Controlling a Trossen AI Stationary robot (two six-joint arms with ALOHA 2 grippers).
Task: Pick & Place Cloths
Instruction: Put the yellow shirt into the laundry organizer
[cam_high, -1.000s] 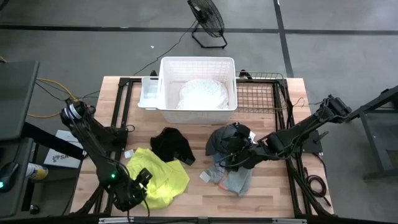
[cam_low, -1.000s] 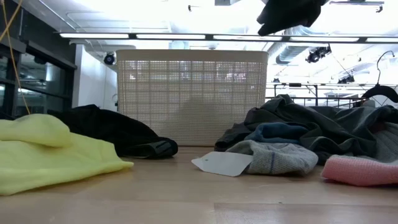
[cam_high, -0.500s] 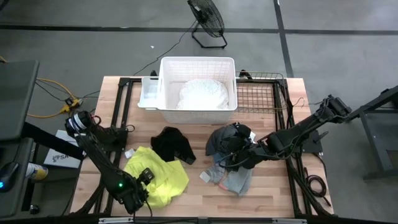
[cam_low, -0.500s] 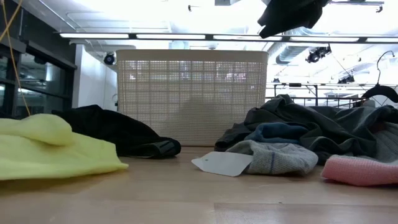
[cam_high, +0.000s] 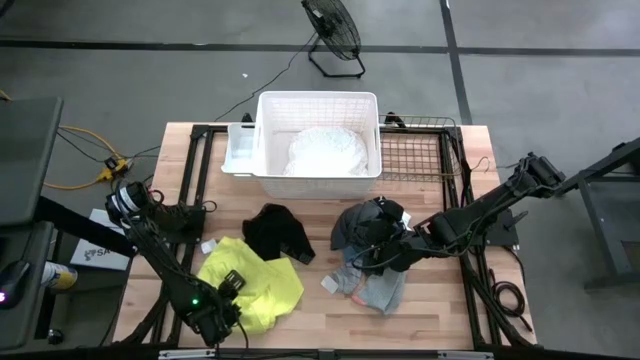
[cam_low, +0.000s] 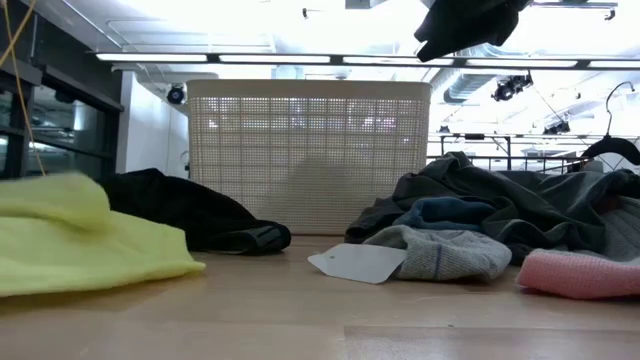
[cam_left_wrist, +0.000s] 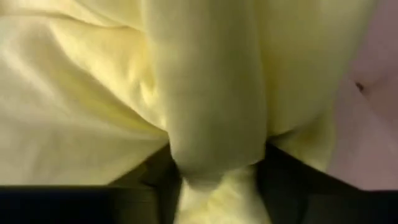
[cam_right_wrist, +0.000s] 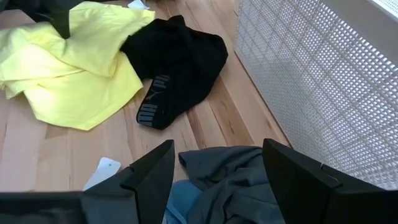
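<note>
Since a ridge of the bright yellow soft fabric cloth (cam_left_wrist: 211, 93) is bunched between its two dark fingers in the left wrist view, the left gripper (cam_high: 228, 292) looks pinched onto that cloth at the table's near left edge, so the step in hand appears to be taking it up. The yellow cloth lies spread on the light wooden table (cam_high: 440, 305) and none of it is clearly raised. Further right along the near side, a mixed heap sits on the wood: a small blue-grey cloth (cam_high: 378, 290) with a white tag beside it, and a dark grey cloth (cam_high: 355, 228) piled behind. The right gripper (cam_high: 385, 250) hovers well above that heap with its fingers spread and nothing between them, the dark grey folds showing directly beneath in the right wrist view. Toward the middle, a crumpled black cloth (cam_high: 277, 232) rests between the yellow one and the basket. At the far side stands the white slatted plastic basket (cam_high: 318, 100), with one large white cloth (cam_high: 325, 150) already inside it. By that showing, one piece is placed; the yellow, black, dark grey and blue-grey pieces are all left to move.
</note>
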